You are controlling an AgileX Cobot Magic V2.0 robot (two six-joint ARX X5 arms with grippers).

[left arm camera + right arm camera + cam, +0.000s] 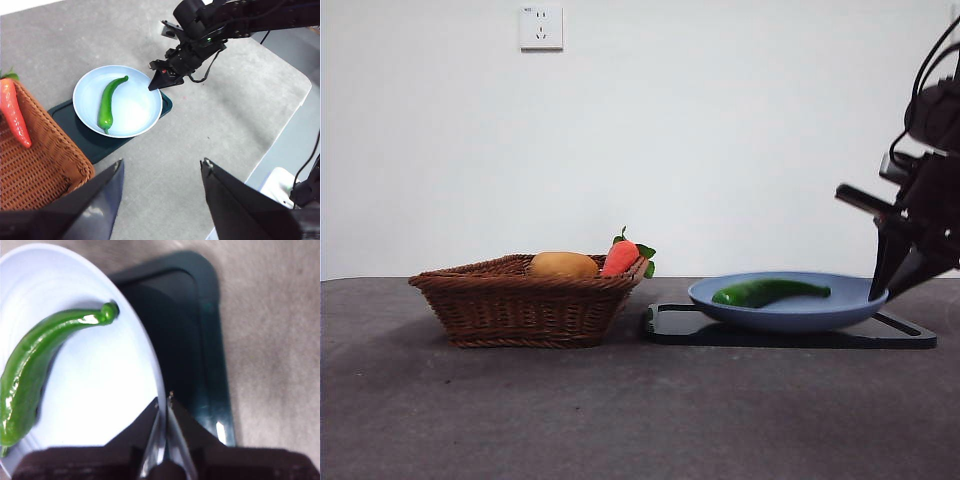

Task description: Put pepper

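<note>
Grey, matte desk [620, 420] carries everything, with a white wall [720, 130] behind it and a wall socket [541, 27] high on that wall.

Brown wicker basket [525, 305] stands on the desk beside the tray. Inside it: a tan potato-like item [563, 265] and a red-orange toy with green leaves [623, 257], both showing above the rim in the front view. In the left wrist view the red-orange toy [14, 112] lies along the basket's [45, 170] edge.

Dark tray [790, 334] lies flat on the desk, just beside the basket. A pale blue plate [790, 305] rests on it, covering most of it.

Pepper [767, 291]: long, glossy, green, lying on its side inside the plate, touching nothing but the plate. Left wrist view shows the pepper [108, 101] curved, towards the basket side of the plate [135, 110].

Right end effector [905, 268] sits low at the plate's far-from-basket rim, arm coming in dark from the side edge. In the right wrist view the right end effector [163, 402] has its jaws closed on the plate's [100, 385] rim, holding it between the tips, with the pepper [40, 360] apart from them and the tray [200, 340] beyond.

Left end effector [161, 170] is high above the desk, jaws apart and empty, well away from the plate.
</note>
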